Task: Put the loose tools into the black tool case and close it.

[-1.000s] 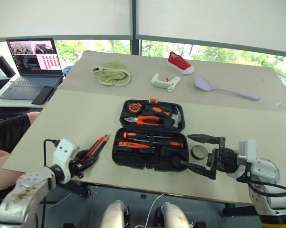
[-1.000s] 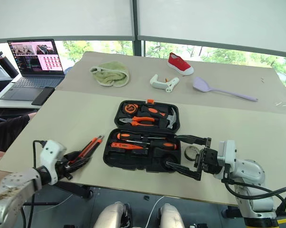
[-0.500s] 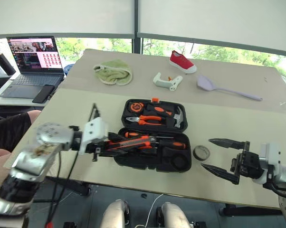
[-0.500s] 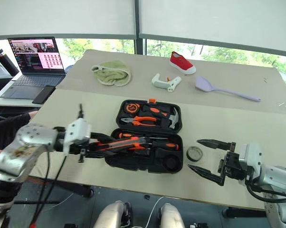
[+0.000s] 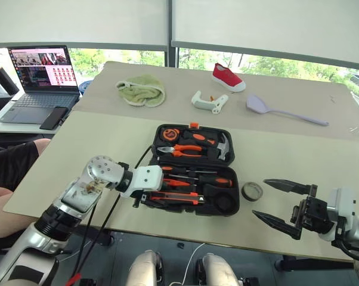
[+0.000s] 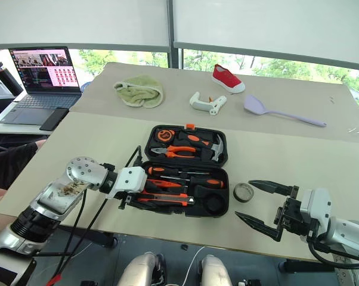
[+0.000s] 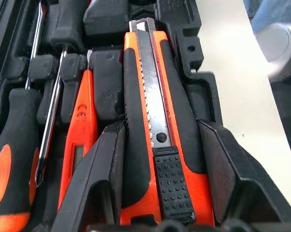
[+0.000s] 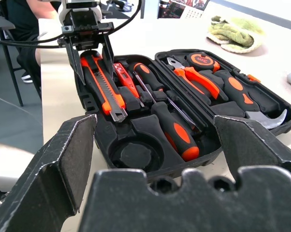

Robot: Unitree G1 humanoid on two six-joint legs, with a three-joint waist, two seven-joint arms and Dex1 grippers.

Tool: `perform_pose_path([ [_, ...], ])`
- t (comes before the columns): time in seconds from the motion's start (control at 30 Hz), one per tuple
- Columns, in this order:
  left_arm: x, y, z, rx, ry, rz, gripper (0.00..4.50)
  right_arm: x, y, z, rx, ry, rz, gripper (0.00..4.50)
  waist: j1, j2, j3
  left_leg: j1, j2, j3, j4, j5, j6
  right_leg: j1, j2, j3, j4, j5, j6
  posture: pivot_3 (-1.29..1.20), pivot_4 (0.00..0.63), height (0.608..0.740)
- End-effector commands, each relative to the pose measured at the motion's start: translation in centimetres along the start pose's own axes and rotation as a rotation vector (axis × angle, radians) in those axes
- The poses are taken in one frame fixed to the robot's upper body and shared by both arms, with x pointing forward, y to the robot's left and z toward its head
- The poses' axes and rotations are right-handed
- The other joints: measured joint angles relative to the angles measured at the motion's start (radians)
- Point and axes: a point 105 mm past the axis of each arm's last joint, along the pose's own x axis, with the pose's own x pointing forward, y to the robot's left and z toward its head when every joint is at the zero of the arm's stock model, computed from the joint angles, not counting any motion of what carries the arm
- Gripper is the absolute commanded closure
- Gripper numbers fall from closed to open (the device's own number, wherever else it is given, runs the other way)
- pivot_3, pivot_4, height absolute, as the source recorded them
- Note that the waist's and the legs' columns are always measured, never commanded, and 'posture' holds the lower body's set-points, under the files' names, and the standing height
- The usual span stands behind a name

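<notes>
Your utility knife (image 7: 152, 130) lies along the front slot of the open tool case (image 5: 222, 132), with your left fingers (image 7: 104, 169) clamped on its handle. The tape roll (image 5: 251, 191) sits on the table (image 5: 102, 143) beside the case, near your wide-open right fingers (image 5: 275, 221).

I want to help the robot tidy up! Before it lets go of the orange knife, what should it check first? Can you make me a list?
1. Utility knife lined up over its slot in the black tool case: ok, it lies along the front row.
2. Knife pressed fully down into the slot: cannot tell.
3. Left gripper fingers either side of the knife handle: ok, they sit close on both sides.
4. Right gripper out of the way: ok, open and beside the case.
5. Tape roll packed: not ok, it lies on the table; its round slot is empty.
6. Case lid open: ok.
</notes>
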Motion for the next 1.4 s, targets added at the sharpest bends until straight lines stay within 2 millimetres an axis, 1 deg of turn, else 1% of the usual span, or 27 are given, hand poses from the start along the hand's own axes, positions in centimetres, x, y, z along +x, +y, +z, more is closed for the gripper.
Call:
perform_pose_path([
  [0.03,0.6,-0.2,1.1,0.036,-0.014,-0.008,2.73,0.2,0.1,0.8,-0.024,-0.021,-0.002,0.0,-0.001,0.0,0.0,0.0,0.0,0.0,0.0,0.0,0.0,0.0,0.0,0.0,0.0,0.0,0.0,0.0,0.15,0.736],
  [0.17,1.1,-0.2,1.2,0.037,-0.009,-0.01,2.73,0.4,0.1,0.8,-0.019,-0.022,0.003,0.0,0.0,0.0,0.0,0.0,0.0,0.0,0.001,0.0,0.0,0.0,0.0,0.0,0.0,0.0,0.0,0.0,0.15,0.736],
  [0.3,0.9,-1.0,0.4,0.014,0.039,-0.037,2.73,0.6,0.0,0.8,-0.018,-0.023,0.006,0.0,0.0,0.0,0.0,0.0,0.0,0.0,0.001,0.0,0.0,0.001,0.0,0.0,0.0,0.0,0.0,0.0,0.15,0.736],
  [0.37,0.7,-1.8,0.0,-0.005,0.051,-0.067,2.73,0.6,-0.1,0.8,-0.019,-0.022,0.006,0.0,-0.002,0.0,0.0,0.0,0.0,0.0,0.001,0.0,0.0,0.0,0.0,0.0,0.0,0.0,0.0,0.0,0.15,0.736],
  [0.43,0.6,-1.9,0.1,0.001,0.046,-0.06,2.73,0.6,-0.2,0.7,-0.02,-0.022,0.006,0.0,-0.005,0.0,0.0,0.0,0.001,0.0,0.001,0.0,0.0,0.0,0.001,0.0,0.0,0.0,0.0,0.0,0.15,0.736],
  [0.47,0.7,-1.2,0.3,0.014,0.03,-0.036,1.73,0.7,-0.2,0.7,-0.021,-0.023,0.006,0.0,-0.005,0.0,0.0,0.0,0.001,0.0,0.001,0.0,0.0,0.0,0.001,0.0,0.0,0.0,-0.001,0.0,0.15,0.736],
  [0.5,0.8,-0.6,0.6,0.04,0.002,-0.012,1.52,0.8,-0.2,0.6,-0.021,-0.023,0.006,0.0,-0.004,0.0,0.0,0.001,0.001,0.0,0.001,0.0,0.0,0.0,0.001,0.0,0.0,0.0,-0.001,0.0,0.15,0.736],
  [0.53,0.8,0.1,1.3,0.031,-0.051,0.016,1.52,0.9,-0.3,0.6,-0.022,-0.025,0.005,0.0,-0.004,0.001,-0.001,0.001,0.001,0.0,0.001,0.0,0.0,0.0,0.001,0.0,0.001,0.0,-0.001,0.0,0.15,0.736],
  [0.63,0.3,1.1,2.6,-0.008,-0.154,0.061,1.52,0.9,-0.4,0.5,-0.02,-0.035,-0.011,0.0,-0.001,0.001,0.0,0.0,0.0,0.0,0.003,0.0,0.001,0.0,0.0,0.0,0.001,0.0,0.0,0.0,0.15,0.736],
  [0.67,-0.1,1.2,2.6,-0.012,-0.171,0.058,1.52,0.9,-0.4,0.4,-0.017,-0.033,-0.012,0.0,0.0,0.001,0.0,-0.001,0.0,-0.001,0.004,0.0,0.001,0.0,0.0,-0.001,0.001,0.0,0.0,0.0,0.15,0.736],
  [0.8,-1.5,0.8,1.9,0.001,-0.172,0.046,1.52,0.6,-0.4,-0.1,-0.007,-0.02,-0.017,0.0,-0.002,0.001,-0.001,-0.001,0.0,-0.001,0.004,-0.001,0.001,0.0,0.0,-0.001,0.002,0.0,0.0,0.0,0.15,0.736],
  [0.9,-2.0,1.1,2.3,0.01,-0.215,0.082,1.52,0.4,-0.4,-0.3,-0.001,-0.015,-0.02,0.0,-0.002,0.001,-0.001,0.0,0.0,-0.001,0.004,0.0,0.001,0.0,0.0,0.0,0.003,0.0,0.0,0.0,0.15,0.736],
  [0.97,-2.4,0.8,2.5,0.015,-0.245,0.065,1.52,0.2,-0.4,-0.5,0.005,-0.01,-0.023,0.0,-0.001,0.001,-0.001,-0.001,0.0,-0.001,0.005,-0.001,0.001,0.0,0.0,0.0,0.003,0.0,0.0,0.0,0.15,0.736],
  [1.0,-2.4,0.6,2.6,0.014,-0.259,0.058,1.76,0.1,-0.3,-0.6,0.009,-0.007,-0.024,0.0,-0.001,0.001,-0.001,-0.001,0.0,-0.001,0.005,-0.001,0.001,0.0,0.0,-0.001,0.003,0.0,0.0,0.0,0.15,0.736],
  [1.03,-2.4,0.6,2.7,0.013,-0.269,0.054,2.11,0.1,-0.3,-0.7,0.011,-0.006,-0.025,0.0,-0.001,0.001,-0.001,-0.001,0.0,-0.001,0.005,-0.001,0.001,0.0,0.0,-0.001,0.003,0.0,0.0,0.0,0.15,0.736],
  [1.07,-2.2,0.5,2.7,0.023,-0.269,0.046,2.28,0.1,-0.3,-0.7,0.013,-0.005,-0.025,0.0,-0.001,0.001,-0.001,-0.001,0.0,-0.001,0.005,-0.001,0.001,0.0,0.0,-0.001,0.003,0.0,0.0,0.0,0.15,0.736],
  [1.1,-1.9,0.3,2.6,0.025,-0.265,0.04,2.61,0.1,-0.3,-0.8,0.014,-0.005,-0.026,0.0,-0.001,0.001,-0.001,-0.001,0.0,-0.001,0.005,-0.001,0.001,0.0,0.0,-0.001,0.003,0.0,0.0,0.0,0.15,0.736],
  [1.17,-1.3,0.1,2.3,0.027,-0.246,0.026,3.43,0.2,-0.2,-0.9,0.016,-0.005,-0.027,0.0,-0.001,0.001,-0.001,-0.001,0.0,-0.001,0.005,-0.001,0.001,0.001,0.0,-0.001,0.003,0.0,0.0,0.0,0.15,0.736],
  [1.2,-1.1,0.0,2.1,0.03,-0.231,0.024,3.74,0.2,-0.2,-0.9,0.016,-0.006,-0.027,0.0,-0.001,0.001,-0.001,-0.001,0.0,-0.001,0.006,-0.001,0.001,0.001,0.0,-0.001,0.004,0.0,0.0,0.0,0.15,0.736],
  [1.23,-0.8,-0.3,1.5,0.018,-0.198,0.017,4.19,0.1,-0.2,-0.9,0.017,-0.005,-0.028,0.0,-0.002,0.001,-0.001,-0.001,0.0,-0.001,0.006,-0.001,0.001,0.0,0.0,0.0,0.004,0.0,0.0,0.0,0.15,0.736],
  [1.27,-0.5,-0.4,1.0,0.012,-0.172,0.017,4.47,0.1,-0.2,-0.9,0.018,-0.004,-0.028,0.0,-0.002,0.001,-0.001,-0.001,0.0,-0.001,0.006,-0.001,0.001,0.0,0.0,0.0,0.004,0.0,0.0,0.0,0.15,0.736],
  [1.4,0.3,-0.7,-0.2,-0.002,-0.129,0.026,4.47,0.0,-0.2,-1.0,0.021,0.0,-0.034,0.0,-0.002,0.001,-0.001,0.0,0.0,-0.001,0.006,-0.001,0.001,0.0,0.0,0.0,0.005,0.0,0.0,0.0,0.15,0.736],
])
